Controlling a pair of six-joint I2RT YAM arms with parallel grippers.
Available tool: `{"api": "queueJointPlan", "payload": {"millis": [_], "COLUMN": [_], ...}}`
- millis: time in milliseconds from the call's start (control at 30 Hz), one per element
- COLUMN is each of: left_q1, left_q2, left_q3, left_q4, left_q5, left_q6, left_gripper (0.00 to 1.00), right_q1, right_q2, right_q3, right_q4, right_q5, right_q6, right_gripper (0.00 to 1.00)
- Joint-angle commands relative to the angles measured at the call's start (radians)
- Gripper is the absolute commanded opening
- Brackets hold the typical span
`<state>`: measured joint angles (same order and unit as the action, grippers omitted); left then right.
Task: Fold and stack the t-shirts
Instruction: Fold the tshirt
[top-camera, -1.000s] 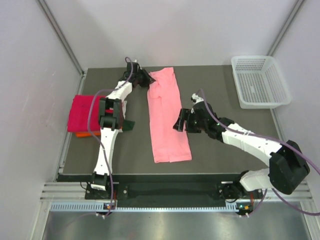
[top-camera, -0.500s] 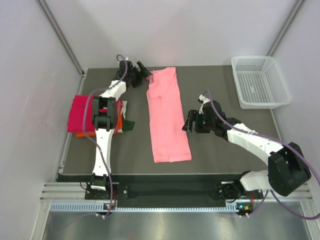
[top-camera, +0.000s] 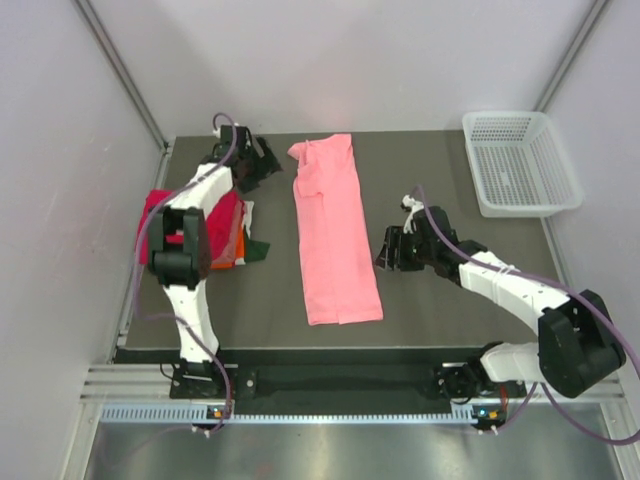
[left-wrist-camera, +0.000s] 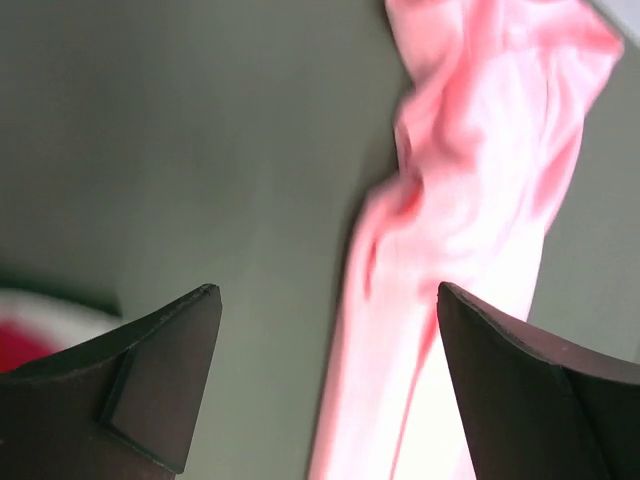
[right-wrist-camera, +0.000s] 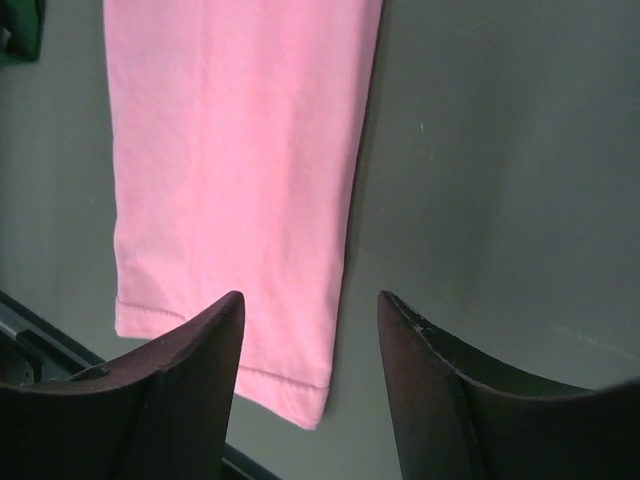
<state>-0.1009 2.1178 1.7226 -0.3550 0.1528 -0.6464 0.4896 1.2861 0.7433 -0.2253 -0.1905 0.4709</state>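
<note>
Both arms have drawn away from the cloth since a second ago: the left claw (top-camera: 250, 163) has left the shirt's far corner and swung toward the left wall, and the right claw (top-camera: 384, 252) has backed off to the right. At the left edge of the surface (top-camera: 430, 170), the folded magenta-red t-shirt (top-camera: 222, 215) lies on an orange one (top-camera: 238, 243), partly under the left arm. The left claw hovers with its jaws wide apart and empty. The salmon-pink t-shirt (top-camera: 335, 235) lies mid-surface as a long narrow strip, a little rumpled at its far end. Just right of it, the right claw is also parted and holds nothing. The white mesh basket (top-camera: 520, 165) stands at the far right. The lengthwise fold looks finished. Next, the claws likely need to grip one end's two corners, fold it over the other, then carry the shirt onto the stack.
</note>
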Motion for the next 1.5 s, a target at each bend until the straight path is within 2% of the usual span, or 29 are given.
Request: {"api": "queueJointPlan", "payload": {"millis": [0, 67, 100, 167, 233, 333, 400, 500, 667, 800, 967, 1133, 1233, 1300, 1367, 1467], "left_q1": [-0.091, -0.153, -0.173, -0.212, -0.255, -0.313, -0.354, -0.436, -0.520, -0.553, -0.565, -0.569, -0.573, -0.576, -0.577, -0.580], "left_q2": [-0.245, -0.327, -0.402, -0.470, -0.556, -0.665, -0.740, -0.803, -0.857, -0.839, -0.829, -0.842, -0.832, -0.832, -0.826, -0.823], "left_q3": [-0.195, -0.311, -0.412, -0.506, -0.624, -0.783, -0.880, -0.945, -1.035, -1.109, -1.158, -1.196, -1.204, -1.216, -1.227, -1.233], "left_q4": [-0.081, -0.059, -0.056, -0.050, -0.077, -0.059, -0.038, -0.027, 0.034, 0.086, 0.114, 0.142, 0.151, 0.169, 0.185, 0.185], "left_q5": [-0.071, -0.065, -0.077, -0.049, -0.062, 0.005, 0.025, 0.019, 0.016, 0.034, 0.045, 0.073, 0.090, 0.100, 0.111, 0.113], "left_q6": [0.031, 0.022, 0.013, 0.013, 0.002, -0.022, -0.051, -0.111, -0.203, -0.249, -0.271, -0.292, -0.300, -0.306, -0.312, -0.318], "left_gripper": [0.92, 0.88, 0.88, 0.86, 0.79, 0.70, 0.67, 0.67, 0.59, 0.56, 0.54, 0.47, 0.45, 0.45, 0.41, 0.33], "right_q1": [-0.008, -0.006, -0.008, -0.002, 0.004, 0.020, 0.029, 0.033, 0.050, 0.064, 0.089, 0.102, 0.106, 0.107, 0.109, 0.110], "right_q2": [0.007, 0.002, -0.001, -0.005, -0.030, -0.063, -0.088, -0.094, -0.080, -0.047, -0.018, 0.022, 0.038, 0.042, 0.050, 0.068], "right_q3": [-0.039, -0.073, -0.079, -0.105, -0.125, -0.168, -0.188, -0.217, -0.254, -0.265, -0.259, -0.251, -0.251, -0.251, -0.246, -0.242], "right_q4": [0.012, 0.006, -0.005, -0.019, -0.025, -0.043, -0.037, -0.014, 0.033, 0.061, 0.075, 0.080, 0.086, 0.096, 0.099, 0.098], "right_q5": [-0.024, -0.023, -0.023, -0.047, -0.064, -0.090, -0.107, -0.130, -0.197, -0.191, -0.190, -0.190, -0.197, -0.202, -0.210, -0.214], "right_q6": [-0.009, 0.001, 0.005, 0.002, 0.014, 0.021, 0.021, 0.034, 0.058, 0.069, 0.081, 0.081, 0.077, 0.075, 0.071, 0.069], "right_gripper": [0.55, 0.49, 0.49, 0.49, 0.49, 0.49, 0.47, 0.43, 0.43, 0.42, 0.36, 0.33, 0.28, 0.18, 0.00, 0.00]}}
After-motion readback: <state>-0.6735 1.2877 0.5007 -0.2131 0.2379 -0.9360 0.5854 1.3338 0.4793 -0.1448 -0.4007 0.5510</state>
